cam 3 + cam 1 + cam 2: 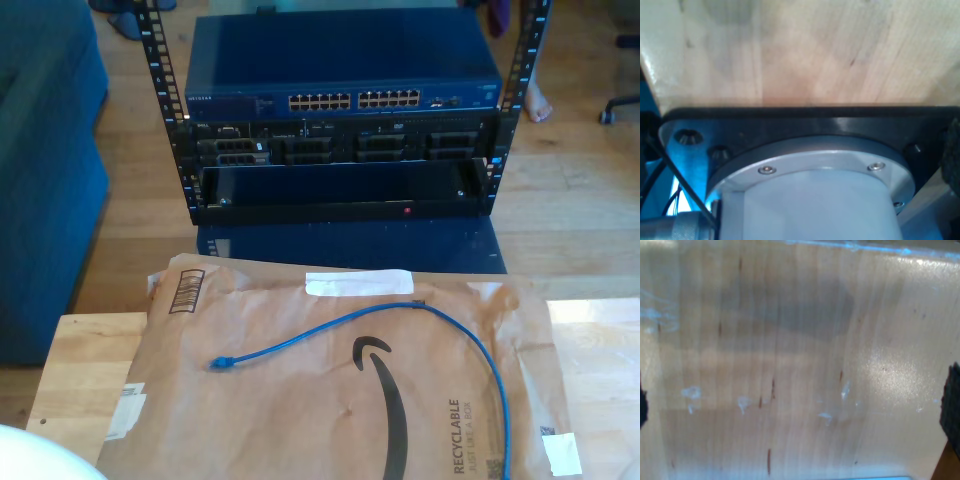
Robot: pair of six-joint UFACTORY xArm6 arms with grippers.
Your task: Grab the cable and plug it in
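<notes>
Up close, the first wrist view looks along pale wooden surface (805, 55) to a black mounting plate (805, 122) with a grey metal flange (815, 165) bolted on it; the lower corners are blurred. A dark ridged edge (952, 160), cut off by the frame, may be one of my first gripper's fingers, and I cannot tell how wide they stand.

The second wrist view shows blurry light wood (790, 365) with small pale smears and dark streaks. Dark slivers at both side edges (952, 400) look like my second gripper's fingers spread far apart, with nothing between them.

In the exterior view the blue Ethernet cable (470, 335) lies on a brown paper mailer (300, 410) spread over the wooden surface (85, 370). One plug end (219, 364) rests toward the exterior view's left; the cable arcs over and runs off the bottom edge toward the right. Beyond stands a rack with a blue network switch (340, 70), its ports small but clear enough to make out singly.
</notes>
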